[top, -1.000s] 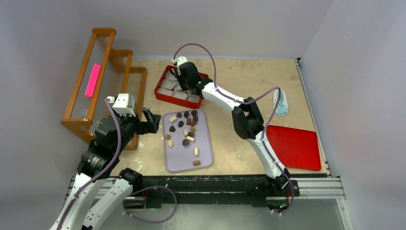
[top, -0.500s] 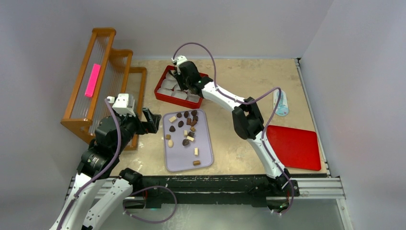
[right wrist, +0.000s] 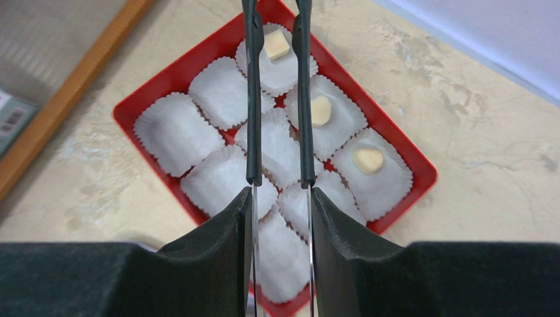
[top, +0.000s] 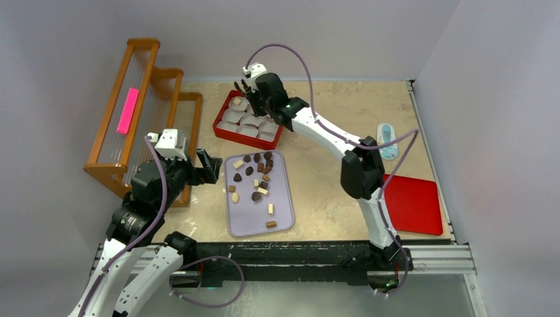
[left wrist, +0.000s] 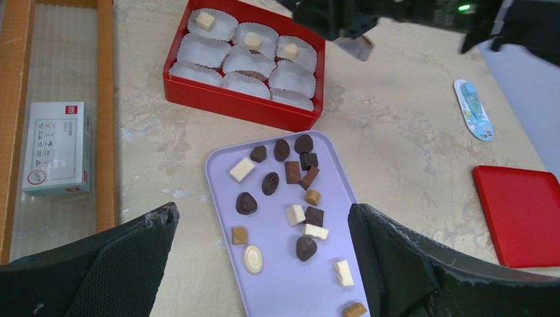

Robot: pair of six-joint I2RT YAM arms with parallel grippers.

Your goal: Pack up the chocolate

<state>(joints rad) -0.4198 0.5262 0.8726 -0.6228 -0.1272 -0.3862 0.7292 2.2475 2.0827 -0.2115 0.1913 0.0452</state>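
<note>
Dark brown, light brown and cream bite-size chocolate pieces are lying scattered on a lavender rectangular plastic tray, sharing no common heading; the oblong bars are pointing at mixed angles. Three cream pieces are sitting in the far row of white pleated paper cups inside a red rectangular box. The right gripper is clamping thin black tongs, whose arms are running parallel, apart and empty, over the cups. The left gripper is hovering to the left of the tray, jaws spread wide, holding nothing. A white printed carton is lying in the wooden rack; its writing is too small to read
</note>
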